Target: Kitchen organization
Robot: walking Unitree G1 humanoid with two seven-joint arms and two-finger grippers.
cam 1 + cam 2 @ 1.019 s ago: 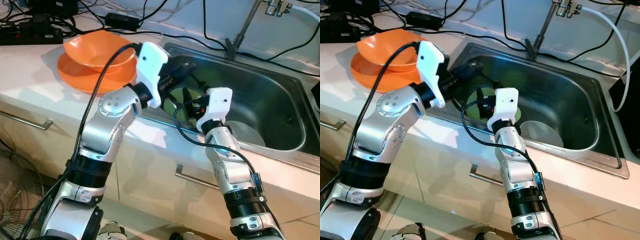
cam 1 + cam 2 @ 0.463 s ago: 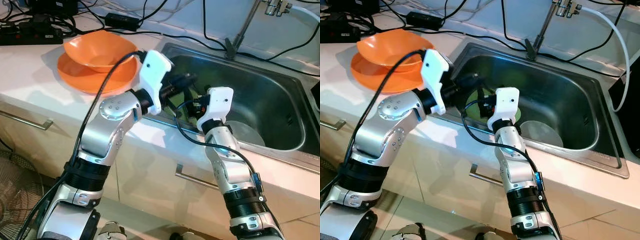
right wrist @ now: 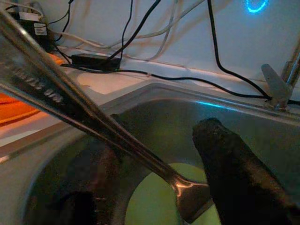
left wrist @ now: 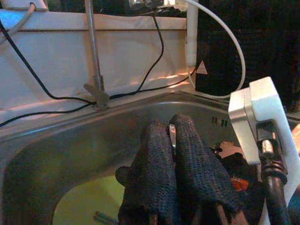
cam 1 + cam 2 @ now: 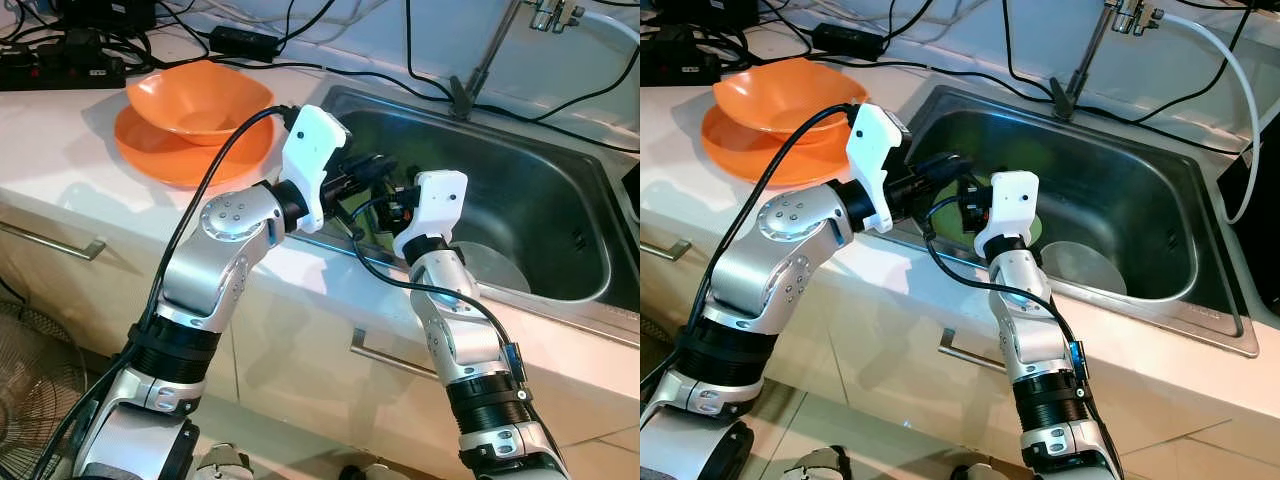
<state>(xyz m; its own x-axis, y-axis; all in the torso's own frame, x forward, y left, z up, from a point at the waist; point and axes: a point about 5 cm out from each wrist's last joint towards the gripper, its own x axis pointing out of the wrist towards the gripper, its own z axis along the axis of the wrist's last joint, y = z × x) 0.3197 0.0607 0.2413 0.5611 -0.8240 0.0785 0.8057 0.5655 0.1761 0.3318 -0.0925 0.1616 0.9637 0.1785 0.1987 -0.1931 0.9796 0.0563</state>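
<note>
Since the earlier frame, your left gripper (image 5: 378,166) is reaching further over the sink (image 5: 560,215), nearer the right gripper (image 3: 154,187). Its fingers (image 4: 159,173) are pressing together around a thin metal piece. The right gripper's fingers are standing apart, a spoon (image 3: 93,117) lying between them, above the green plate (image 5: 1035,225) in the sink.
</note>
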